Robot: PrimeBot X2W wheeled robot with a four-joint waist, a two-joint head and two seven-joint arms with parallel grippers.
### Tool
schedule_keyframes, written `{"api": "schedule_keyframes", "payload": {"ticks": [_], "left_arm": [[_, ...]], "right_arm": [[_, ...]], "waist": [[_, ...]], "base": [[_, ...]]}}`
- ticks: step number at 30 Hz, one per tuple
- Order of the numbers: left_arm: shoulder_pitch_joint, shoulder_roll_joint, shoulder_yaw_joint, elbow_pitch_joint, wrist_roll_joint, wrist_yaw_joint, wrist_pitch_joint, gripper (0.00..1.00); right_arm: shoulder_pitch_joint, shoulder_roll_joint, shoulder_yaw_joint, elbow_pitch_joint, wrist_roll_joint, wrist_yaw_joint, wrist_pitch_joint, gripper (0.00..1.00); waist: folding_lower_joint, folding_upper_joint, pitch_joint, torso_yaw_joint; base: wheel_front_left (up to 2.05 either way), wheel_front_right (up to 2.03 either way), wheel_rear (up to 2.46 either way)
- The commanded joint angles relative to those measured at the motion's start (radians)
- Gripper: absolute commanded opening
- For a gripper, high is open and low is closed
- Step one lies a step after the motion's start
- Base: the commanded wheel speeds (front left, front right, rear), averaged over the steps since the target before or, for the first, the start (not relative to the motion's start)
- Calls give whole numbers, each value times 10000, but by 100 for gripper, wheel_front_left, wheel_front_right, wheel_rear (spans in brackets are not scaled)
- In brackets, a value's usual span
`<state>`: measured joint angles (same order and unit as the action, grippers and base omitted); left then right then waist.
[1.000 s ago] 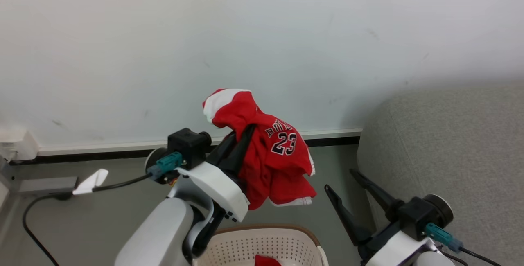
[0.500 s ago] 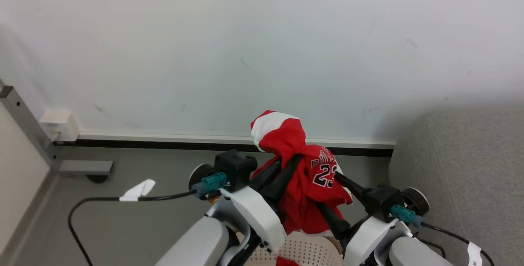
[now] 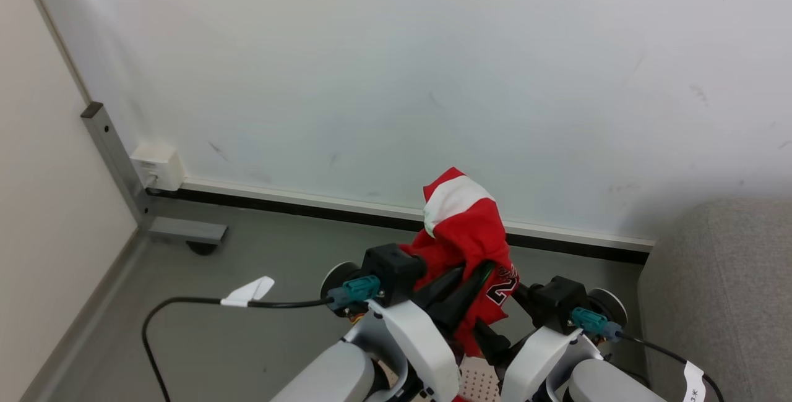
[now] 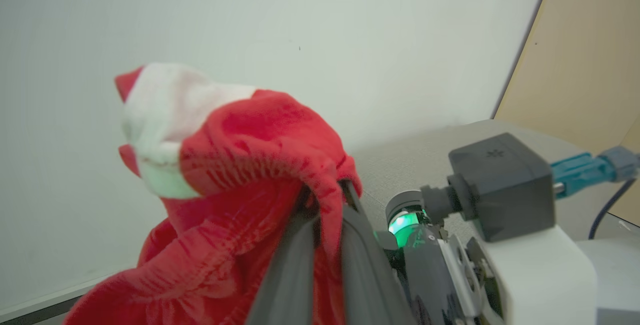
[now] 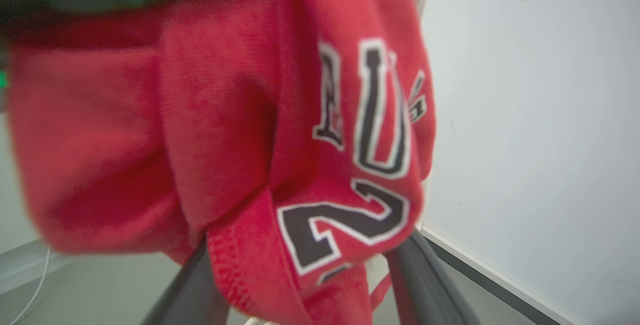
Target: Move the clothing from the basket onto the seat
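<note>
Caller: Wall takes up most of the head view, pale and scuffed. Grey floor runs below it, and the light grey seat bulges in at the right edge.

Analyst: And the red jersey is not on that seat yet. It's up in the air, dead centre, in front of the skirting, with its white-trimmed end poking up on top.

Caller: Who's got it?

Analyst: The left gripper. In the left wrist view both dark fingers are pressed together with a fold of red cloth clamped between them. The rest drapes over and down.

Caller: And the right gripper?

Analyst: Jaws spread wide. In its own wrist view one finger sits lower left and the other lower right, and the hem with the dark numeral 2 hangs in the gap. Whether the cloth touches either finger I can't tell, because it's blurred.

Caller: Basket?

Analyst: Just a sliver of the basket, cream with little holes, peeking out between the two forearms at the bottom, right under the jersey.

Caller: Small stuff now. A black cable loops across the floor from the left wrist with a white tag on it, and a white socket box sits low on the wall by the corner.
</note>
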<state>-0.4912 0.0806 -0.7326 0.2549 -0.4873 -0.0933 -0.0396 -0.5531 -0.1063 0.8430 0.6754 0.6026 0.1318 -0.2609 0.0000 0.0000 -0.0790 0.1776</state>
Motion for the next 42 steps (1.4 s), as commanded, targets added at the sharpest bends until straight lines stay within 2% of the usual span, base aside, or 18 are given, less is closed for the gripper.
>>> {"api": "schedule_keyframes", "payload": {"ticks": [1,2,3,13,22,23,24,25,26,27,34,42], "left_arm": [[58,44,12,85,-89,-2,-15,0],[66,81,24,119,-91,14,-28,0],[75,108,38,151,-103,27,-43,0],[97,272,227,396,-222,157,-196,0],[168,432,344,550,-308,281,-326,0],[169,431,330,573,-327,283,-321,6],[163,422,321,587,-331,303,-324,29],[157,409,313,591,-342,312,-336,45],[152,389,312,600,-347,327,-346,97],[149,365,320,614,-354,348,-367,100],[125,355,315,654,-493,385,-414,100],[64,386,264,578,-398,441,-711,100]], "right_arm": [[-103,-55,53,-24,72,-21,-24,63],[-103,-70,60,-55,104,-21,-24,34],[-82,-85,56,-118,150,-21,-24,0],[288,-453,-264,-787,197,-21,-24,0],[619,-842,-1001,-1667,106,-21,-24,0],[655,-869,-1079,-1764,122,-21,-24,0],[668,-925,-1180,-1845,143,-21,-24,0],[655,-1002,-1260,-1916,127,-21,-24,0],[648,-1064,-1368,-2003,129,-21,-24,0],[643,-1118,-1490,-2094,149,-21,-24,0],[607,-1483,-2334,-2671,17,-21,-23,0],[428,-1868,-3422,-3310,-215,-21,-25,0]], "waist": [[0,0,-15,72],[0,0,-14,92],[0,0,-7,104],[0,0,40,-50],[0,0,126,-478],[0,0,141,-540],[0,0,158,-598],[0,0,184,-660],[0,0,217,-729],[0,0,247,-796],[0,0,515,-1445],[0,0,894,-2660]], "base": [[0,0,0],[0,0,0],[0,0,0],[0,0,0],[0,0,0],[0,0,0],[0,0,0],[0,0,0],[0,0,0],[0,0,0],[0,0,0],[0,0,0]]}}
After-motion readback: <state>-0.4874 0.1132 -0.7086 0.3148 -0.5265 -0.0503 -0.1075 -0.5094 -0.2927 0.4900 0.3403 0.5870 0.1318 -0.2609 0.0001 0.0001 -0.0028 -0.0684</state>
